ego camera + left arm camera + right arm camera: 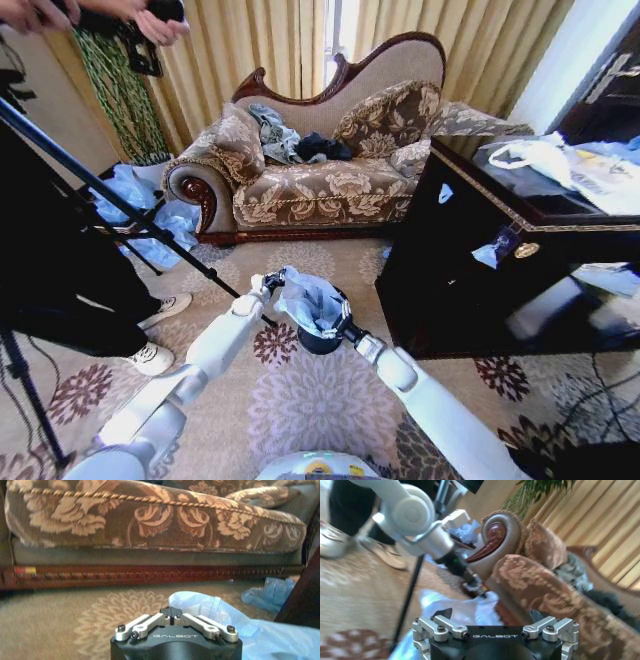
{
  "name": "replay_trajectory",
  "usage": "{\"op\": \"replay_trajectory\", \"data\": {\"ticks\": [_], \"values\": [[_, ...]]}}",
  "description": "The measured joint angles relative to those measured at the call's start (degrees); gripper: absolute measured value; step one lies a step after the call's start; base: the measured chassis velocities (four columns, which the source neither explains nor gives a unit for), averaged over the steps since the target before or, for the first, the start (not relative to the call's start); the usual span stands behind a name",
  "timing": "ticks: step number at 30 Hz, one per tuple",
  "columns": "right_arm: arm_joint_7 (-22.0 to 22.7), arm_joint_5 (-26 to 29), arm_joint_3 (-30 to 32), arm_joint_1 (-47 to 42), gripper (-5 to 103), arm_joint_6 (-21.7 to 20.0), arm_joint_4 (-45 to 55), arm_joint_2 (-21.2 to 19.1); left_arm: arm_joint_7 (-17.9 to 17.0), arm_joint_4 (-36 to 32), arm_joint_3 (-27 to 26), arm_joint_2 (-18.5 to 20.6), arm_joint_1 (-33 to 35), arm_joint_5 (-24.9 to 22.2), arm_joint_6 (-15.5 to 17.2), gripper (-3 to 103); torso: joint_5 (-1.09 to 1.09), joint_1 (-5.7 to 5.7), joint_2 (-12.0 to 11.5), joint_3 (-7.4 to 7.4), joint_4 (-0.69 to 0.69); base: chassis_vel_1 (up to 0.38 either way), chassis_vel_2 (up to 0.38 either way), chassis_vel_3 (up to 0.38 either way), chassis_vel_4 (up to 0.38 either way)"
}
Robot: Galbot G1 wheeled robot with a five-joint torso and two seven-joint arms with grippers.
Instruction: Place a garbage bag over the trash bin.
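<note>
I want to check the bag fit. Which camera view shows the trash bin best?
The head view: the trash bin stands on the carpet with the garbage bag bunched over its rim. Both wrist views show pale blue plastic, not the bin's black body.

Looking down and forward from the head onto carpet, both arms and the sofa [320, 180] beyond. Riding low on the left wrist, facing the sofa base [150, 573] from near. Sitting on the right wrist, facing the left arm [415, 521] and sofa armrest, sharing the garbage bag [465, 609].
</note>
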Motion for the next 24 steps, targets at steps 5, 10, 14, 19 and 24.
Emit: {"op": "replay_trajectory", "data": {"ticks": [5,10,14,19,24], "values": [[4.96,-8.21,-1.06,4.05,100,0.42,-6.85,4.85,0.37,0.54,-1.53,-0.79,0.36,-2.68,1.03,0,0.02,0.0,0.0,0.0,-0.01,0.0,0.0,0.0,0.0],[8.25,-15.88,-1.13,7.49,100,0.55,-13.91,10.51,0.48,-0.3,-2.36,-0.96,1.07,-3.27,1.39,0,0.01,0.0,0.0,0.0,0.0,0.0,0.0,0.0,0.0],[10.62,-21.62,-0.05,9.94,100,1.41,-20.69,14.39,0.49,-1.24,-2.8,-1.0,1.32,-4.26,1.76,0,-0.01,-0.01,0.0,0.0,0.0,0.0,0.0,0.0,0.0],[13.84,-29.21,2.75,12.45,100,2.83,-29.34,19.19,0.52,-2.44,-3.25,-0.94,1.88,-5.06,2.07,0,-0.01,0.0,0.0,0.0,-0.01,0.0,0.0,0.0,0.0],[15.54,-35.62,5.31,14.03,100,3.87,-35.06,22.27,0.61,-3.62,-3.42,-0.6,2.57,-5.57,2.21,0,0.01,0.0,0.0,0.01,0.0,0.0,0.0,0.0,0.0]]}}
